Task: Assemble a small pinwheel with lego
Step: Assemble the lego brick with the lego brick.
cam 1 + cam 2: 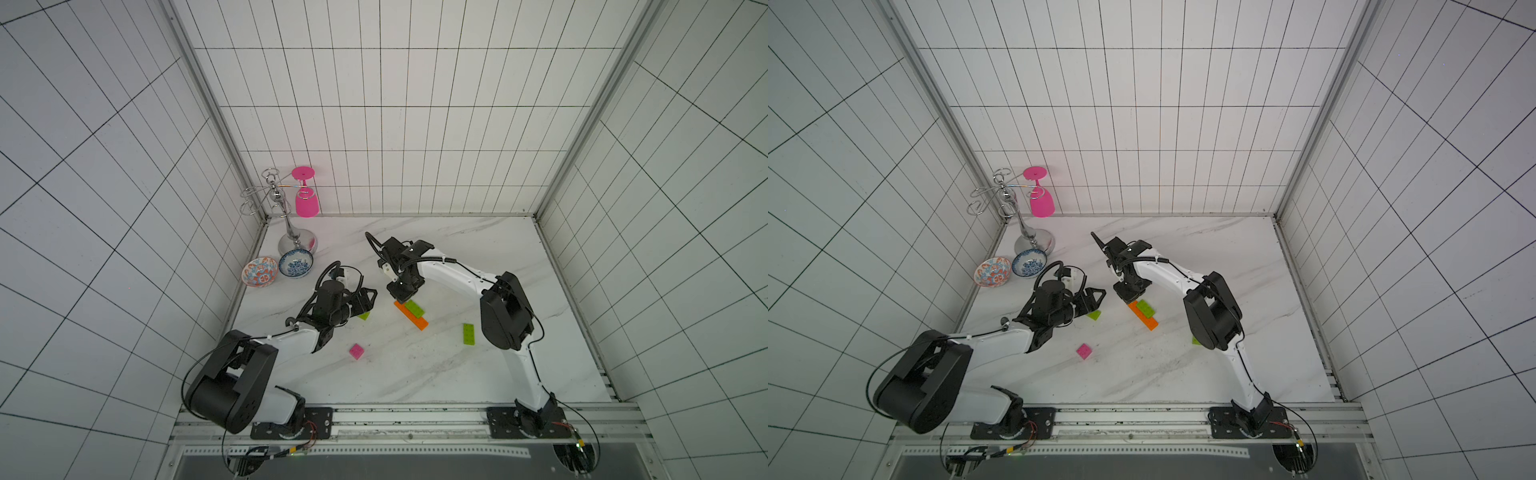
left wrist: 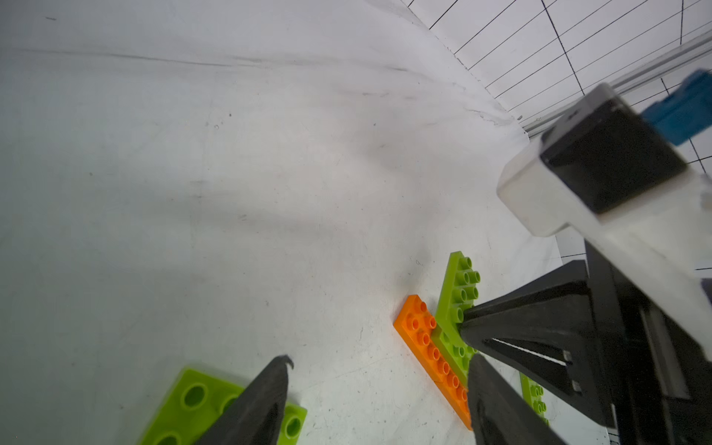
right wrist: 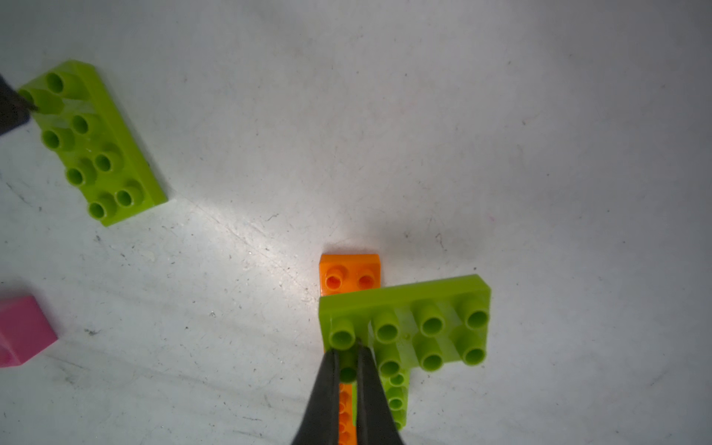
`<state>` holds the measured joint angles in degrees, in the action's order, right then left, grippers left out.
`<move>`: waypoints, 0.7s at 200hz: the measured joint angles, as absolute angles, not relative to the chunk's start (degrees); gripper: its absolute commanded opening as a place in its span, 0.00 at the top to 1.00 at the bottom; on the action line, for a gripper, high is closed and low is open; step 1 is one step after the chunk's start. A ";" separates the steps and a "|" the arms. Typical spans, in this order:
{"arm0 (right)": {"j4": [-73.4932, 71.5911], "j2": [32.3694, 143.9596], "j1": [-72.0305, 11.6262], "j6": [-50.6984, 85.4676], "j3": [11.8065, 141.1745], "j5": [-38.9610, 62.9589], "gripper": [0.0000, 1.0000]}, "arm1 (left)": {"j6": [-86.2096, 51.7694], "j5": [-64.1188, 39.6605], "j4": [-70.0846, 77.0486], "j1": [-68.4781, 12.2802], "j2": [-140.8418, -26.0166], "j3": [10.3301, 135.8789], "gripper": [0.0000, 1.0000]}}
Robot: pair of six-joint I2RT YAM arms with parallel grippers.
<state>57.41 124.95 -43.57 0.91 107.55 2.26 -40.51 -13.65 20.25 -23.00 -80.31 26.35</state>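
The pinwheel [image 3: 404, 308] is barely begun. Near the middle of the table [image 1: 415, 374], an orange bar [image 1: 420, 323] carries a lime brick [image 1: 414, 308], set crosswise over its far end as the wrist views show. The right gripper [image 3: 346, 348] has its fingers together, tips down among that brick's corner studs; I read this as pressing rather than holding. The left gripper [image 2: 379, 362] has its fingers apart with nothing between them, and one tip touches the end of a loose lime brick [image 3: 96, 142] at 9 o'clock from the bar. A third lime brick [image 1: 468, 333] lies at 4 o'clock and the pink square brick [image 1: 356, 351] at 8 o'clock; a fourth lime one lies lengthwise along the bar, partly under the crosswise one. All are hard, glossy moulded plastic with crisp edges, and the lime and orange ones are flat rectangles topped by two rows of hollow round studs. I judge them light, stiff and not fragile, but apt to skate on the smooth marbled table when nudged. The sound hold is across the narrow width, fingers on the two long smooth sides near the middle, not on the studs, where tips would slip. Seating one brick on another will want a firm, straight push with the bar braced.
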 measured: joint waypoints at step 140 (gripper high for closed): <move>59.18 127.76 -42.76 0.73 108.62 2.46 0.94 | -38.33 -10.04 18.98 -28.82 -77.73 25.10 0.26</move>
